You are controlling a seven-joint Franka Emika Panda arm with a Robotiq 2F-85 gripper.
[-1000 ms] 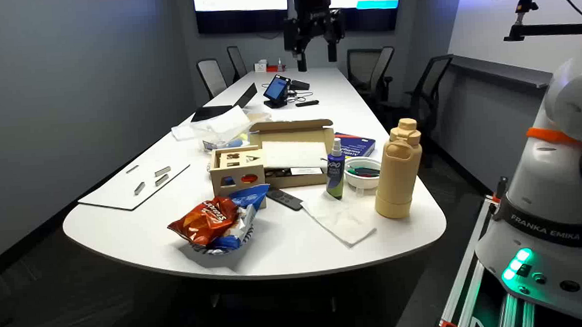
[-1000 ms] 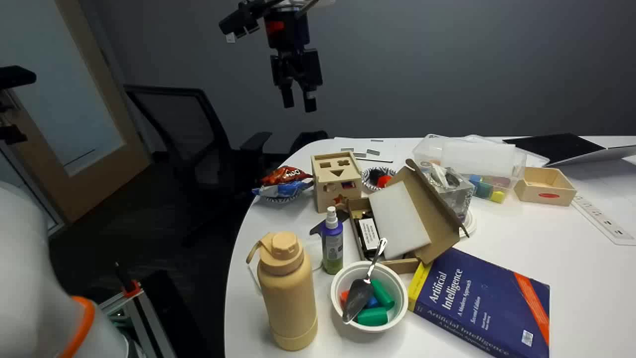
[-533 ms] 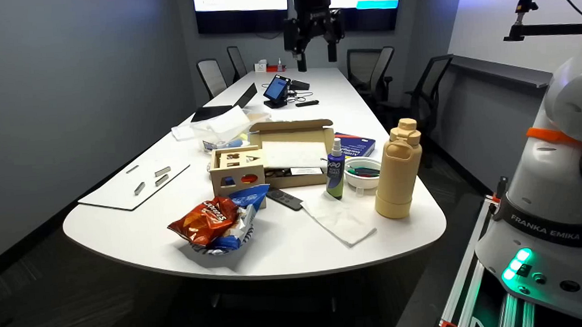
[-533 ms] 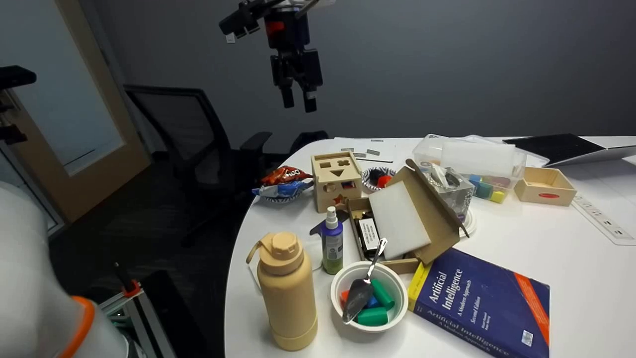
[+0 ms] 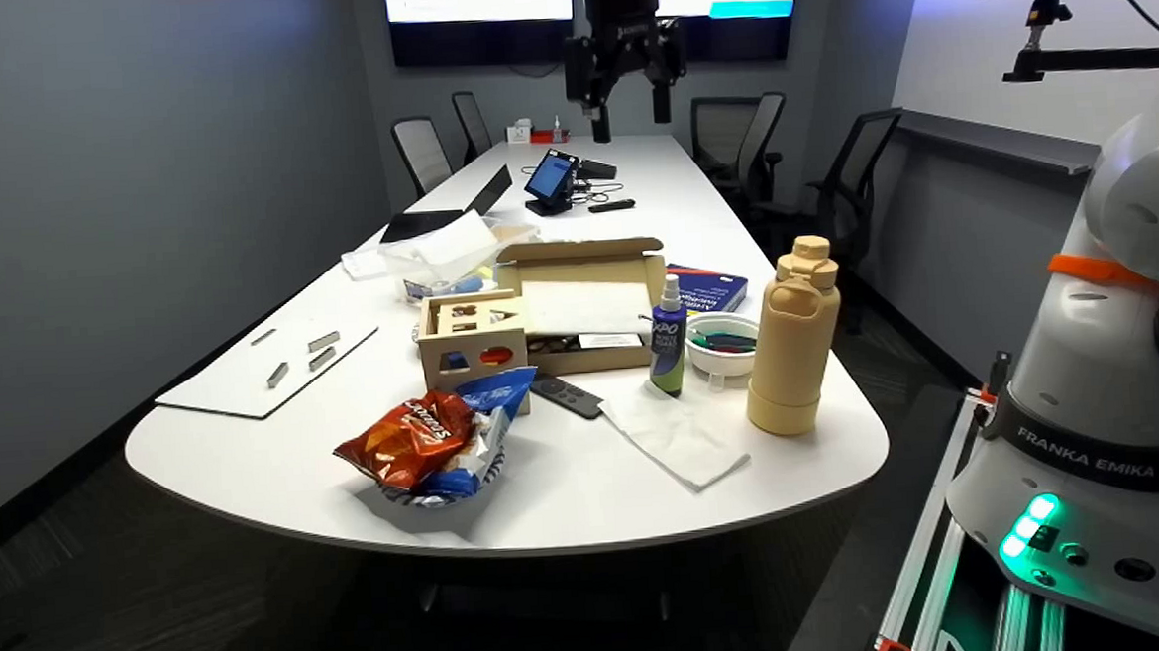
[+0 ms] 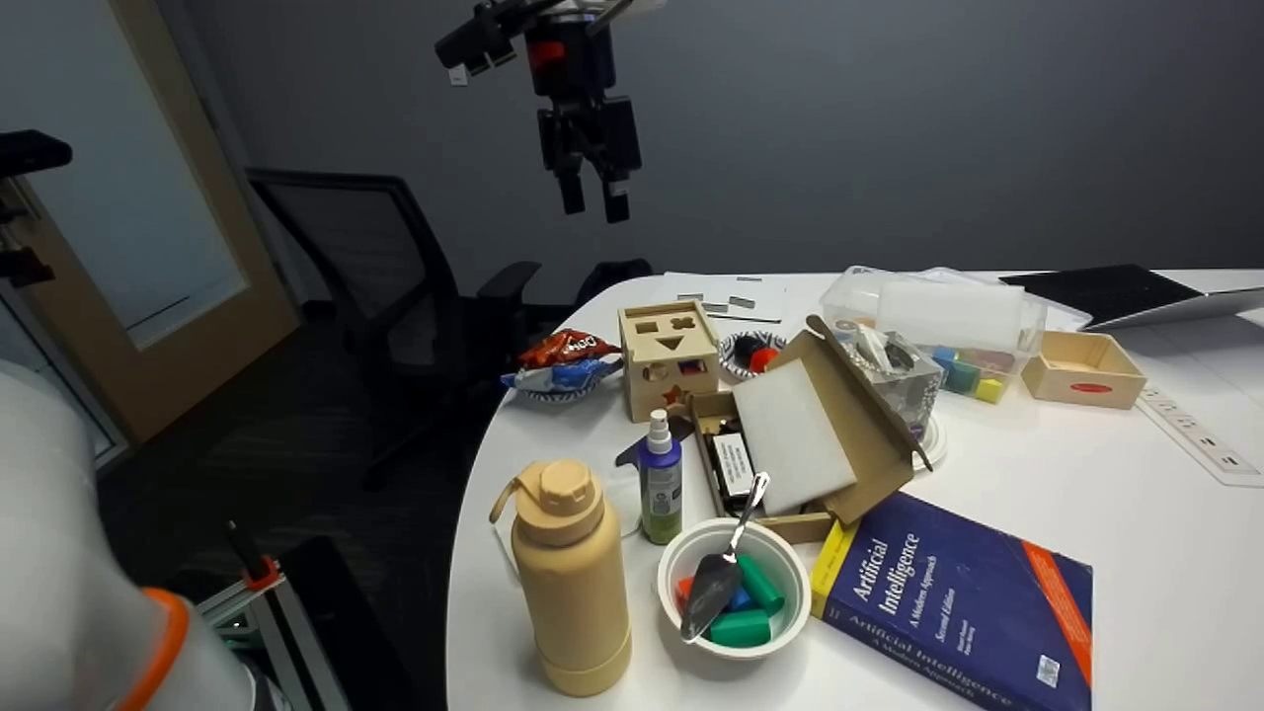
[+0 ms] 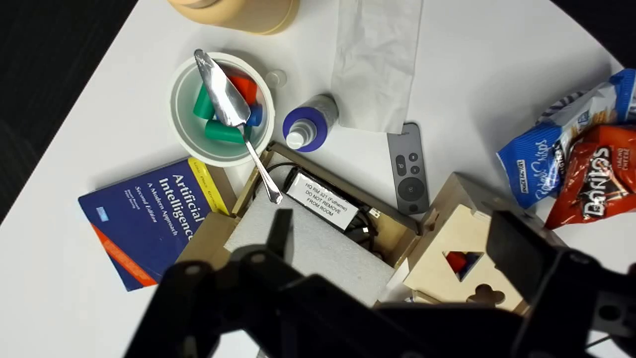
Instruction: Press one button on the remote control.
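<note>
Dark grey and slim, the remote control (image 7: 409, 169) lies flat on the white tabletop (image 7: 462, 54), buttons upward, between the wooden shape sorter (image 7: 458, 227) and a paper napkin (image 7: 378, 64), one end meeting the napkin's corner. My end effector (image 6: 594, 203), visible in both exterior views, hangs high above the tabletop, well apart from the remote control; its two fingers are spread, with a wide gap between them. Near the remote control I see a cardboard box (image 7: 348, 188), lid raised, in which a white label (image 7: 322, 201) reads DO NOT REMOVE FROM ROOM. Wrist view, upper part: an upright spray bottle (image 7: 315, 122) with purple collar, and a white bowl (image 7: 183, 117) of coloured blocks (image 7: 222, 131) with a metal cake server (image 7: 227, 102) lying across it. Right: a red Doritos bag (image 7: 596, 179) against a blue Snack Factory bag (image 7: 539, 161).
</note>
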